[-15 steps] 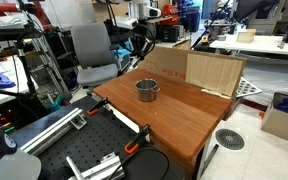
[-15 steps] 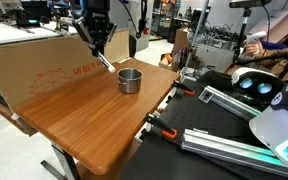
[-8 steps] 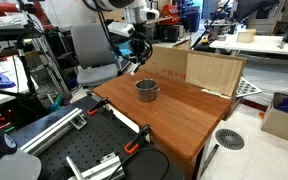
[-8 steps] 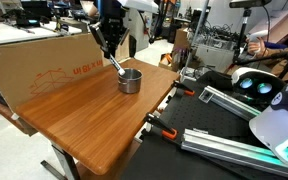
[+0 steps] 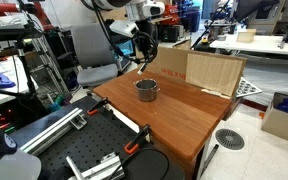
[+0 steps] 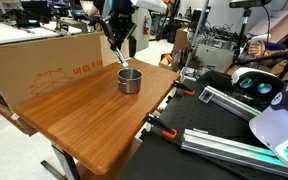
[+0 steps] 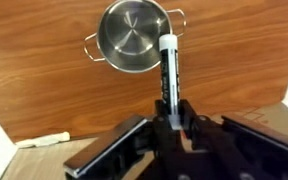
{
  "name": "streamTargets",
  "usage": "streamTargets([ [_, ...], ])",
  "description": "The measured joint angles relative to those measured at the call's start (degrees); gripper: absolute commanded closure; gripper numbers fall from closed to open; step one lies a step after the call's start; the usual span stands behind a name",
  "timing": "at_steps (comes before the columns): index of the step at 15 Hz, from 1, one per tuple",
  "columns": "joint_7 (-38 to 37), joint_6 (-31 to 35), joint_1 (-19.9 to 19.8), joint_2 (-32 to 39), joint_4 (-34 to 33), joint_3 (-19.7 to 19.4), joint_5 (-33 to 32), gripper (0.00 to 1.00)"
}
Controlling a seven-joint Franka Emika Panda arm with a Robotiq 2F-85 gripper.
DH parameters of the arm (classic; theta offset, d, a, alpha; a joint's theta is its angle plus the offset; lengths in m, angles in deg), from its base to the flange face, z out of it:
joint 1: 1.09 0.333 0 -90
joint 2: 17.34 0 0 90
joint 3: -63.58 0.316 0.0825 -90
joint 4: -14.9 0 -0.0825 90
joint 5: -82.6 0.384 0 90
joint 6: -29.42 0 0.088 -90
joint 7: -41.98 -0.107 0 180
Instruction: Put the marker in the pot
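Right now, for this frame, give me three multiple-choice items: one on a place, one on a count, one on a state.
1. Where is the marker?
A. lying flat
B. held over the edge of the pot
C. inside the pot

2. How many side handles does the pot show?
A. none
B. two
C. four

3. The tool is:
A. open and empty
B. out of view
C. shut on the marker

Answers:
1. B, the wrist view shows the marker's tip at the pot's rim.
2. B, one handle sticks out on each side.
3. C, its fingers clamp the marker's body.
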Motion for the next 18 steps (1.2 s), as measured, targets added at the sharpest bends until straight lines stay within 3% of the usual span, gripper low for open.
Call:
streamTargets([
  [10, -1.26, 7.01, -0.21, 0.64, 5.93, -1.09, -8.66, 0.95],
  [18, -8.43, 16.90, 0.57, 2.43, 7.03, -4.44, -19.51, 0.95],
])
